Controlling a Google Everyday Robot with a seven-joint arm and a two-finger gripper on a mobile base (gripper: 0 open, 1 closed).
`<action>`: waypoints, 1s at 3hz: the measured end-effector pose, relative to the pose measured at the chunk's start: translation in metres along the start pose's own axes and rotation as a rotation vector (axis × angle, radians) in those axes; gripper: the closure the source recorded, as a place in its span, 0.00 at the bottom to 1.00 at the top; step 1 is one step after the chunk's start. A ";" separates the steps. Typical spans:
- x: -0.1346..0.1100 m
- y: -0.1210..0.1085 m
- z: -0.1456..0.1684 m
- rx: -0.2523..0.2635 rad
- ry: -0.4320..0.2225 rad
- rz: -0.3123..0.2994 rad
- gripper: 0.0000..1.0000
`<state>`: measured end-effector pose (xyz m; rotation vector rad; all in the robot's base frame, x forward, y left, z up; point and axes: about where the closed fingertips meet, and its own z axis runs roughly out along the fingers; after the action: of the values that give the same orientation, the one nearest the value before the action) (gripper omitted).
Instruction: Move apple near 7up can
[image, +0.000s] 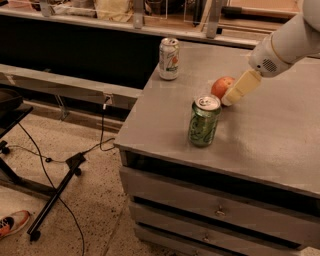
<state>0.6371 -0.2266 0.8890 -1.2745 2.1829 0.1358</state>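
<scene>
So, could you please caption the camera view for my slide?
Gripper beside the apple on the grey table, 7up can standing beyond.

Grey metal counter (280, 140), drawers (215, 212) below. Round red-orange apple (220, 86) sits mid-counter. Cream pincer (231, 97) on white arm (292, 42) angles down from the right, tip against the apple's right side. White/silver 7up can (169, 58) stands upright at the back-left edge, apart from the apple. Green patterned can (204, 121) stands upright just in front of the apple.

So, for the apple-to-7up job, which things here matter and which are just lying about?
Job: apple; 7up can, at the back-left of the table; gripper, low beside the apple, on its right in the view.
Lying about: green can, in front of the apple; shoe on the floor.
</scene>
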 end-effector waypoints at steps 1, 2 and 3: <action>0.009 0.002 0.017 -0.012 0.016 0.026 0.00; 0.013 0.004 0.030 -0.029 0.025 0.048 0.18; 0.009 0.010 0.038 -0.072 0.000 0.058 0.42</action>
<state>0.6423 -0.2139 0.8514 -1.2511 2.2342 0.2397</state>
